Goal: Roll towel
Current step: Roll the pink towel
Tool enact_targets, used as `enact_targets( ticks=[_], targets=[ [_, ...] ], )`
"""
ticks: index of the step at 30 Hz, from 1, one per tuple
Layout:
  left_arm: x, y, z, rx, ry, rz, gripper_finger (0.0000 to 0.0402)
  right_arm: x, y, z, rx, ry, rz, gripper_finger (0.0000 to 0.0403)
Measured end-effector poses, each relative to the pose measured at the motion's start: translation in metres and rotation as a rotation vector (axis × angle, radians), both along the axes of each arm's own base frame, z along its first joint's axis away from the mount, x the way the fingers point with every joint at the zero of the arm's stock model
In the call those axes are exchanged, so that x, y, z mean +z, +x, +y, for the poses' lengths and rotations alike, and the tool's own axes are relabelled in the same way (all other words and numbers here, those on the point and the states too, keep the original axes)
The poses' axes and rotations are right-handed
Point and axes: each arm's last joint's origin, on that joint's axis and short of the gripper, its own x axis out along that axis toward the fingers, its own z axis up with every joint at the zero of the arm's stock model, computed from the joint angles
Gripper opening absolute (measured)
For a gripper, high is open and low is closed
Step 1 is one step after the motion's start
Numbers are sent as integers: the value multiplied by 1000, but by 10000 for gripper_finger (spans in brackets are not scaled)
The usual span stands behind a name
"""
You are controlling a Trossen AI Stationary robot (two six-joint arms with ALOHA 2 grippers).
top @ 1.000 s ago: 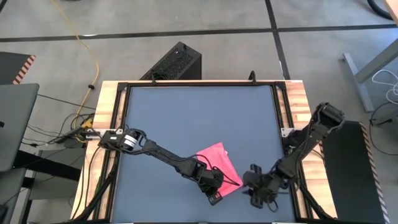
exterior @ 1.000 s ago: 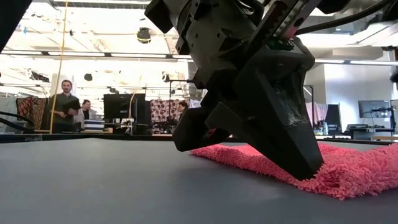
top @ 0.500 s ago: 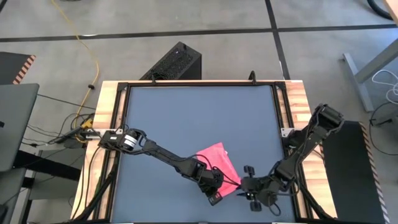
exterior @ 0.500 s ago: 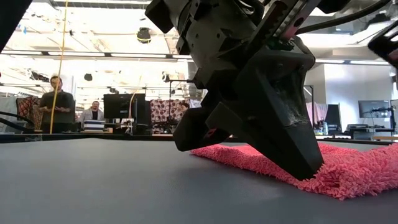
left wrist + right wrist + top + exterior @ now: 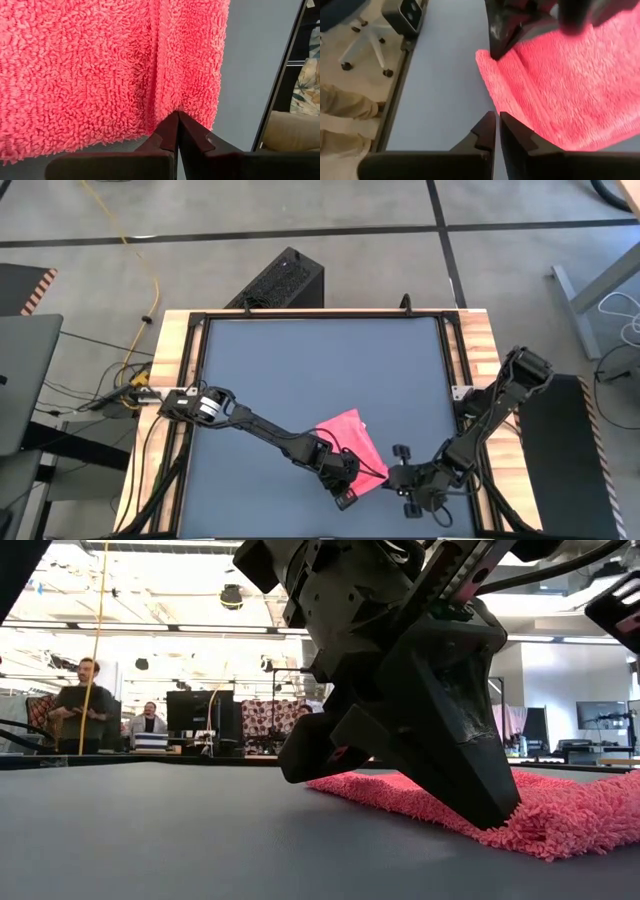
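Observation:
The pink towel [image 5: 348,435] lies on the dark grey table [image 5: 300,370] near its front right; its near edge is doubled over into a thick fold [image 5: 520,95]. My left gripper [image 5: 177,114] is shut, and its tips stand on the towel's near edge [image 5: 500,818]. My right gripper [image 5: 497,119] hovers just right of the towel's near corner [image 5: 392,476]. Its fingers are drawn together with only a slit between them and nothing in it. My left gripper presses its shut fingertips down on the towel just inside its near edge [image 5: 165,107], close to a corner. The fingers [image 5: 470,770] slant down from the table's left. A crease [image 5: 155,60] runs away from the tips, and the towel stays flat on the table.
The table's wooden frame [image 5: 470,370] runs close behind my right arm, and the front edge is near both grippers. There is free tabletop to the left and far side of the towel. A black box [image 5: 280,280] stands on the floor beyond the far edge. People [image 5: 85,705] stand in the room behind.
My right gripper has rolled about its own axis, edged a little toward the towel, and drawn its fingers from wide open to nearly together. The towel has not moved.

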Motion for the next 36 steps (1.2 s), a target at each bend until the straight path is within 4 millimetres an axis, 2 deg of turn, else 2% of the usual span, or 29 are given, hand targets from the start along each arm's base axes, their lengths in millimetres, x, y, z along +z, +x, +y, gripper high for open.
enact_targets(
  ticks=[5,9,19,28,36],
  targets=[
    [0,0,0,0,0,-1,0,-2,-2,-1,-6,-5,27,11],
    [0,0,0,1,1,-1,0,-3,-1,-5,-43,6,57,21],
    [0,0,0,3,2,-3,0,-8,0,-10,-91,20,114,14],
    [0,1,0,5,-4,-9,0,-43,11,5,-82,67,214,14],
    [1,1,0,5,-8,-9,0,-47,19,7,-82,22,204,14]
  ],
)
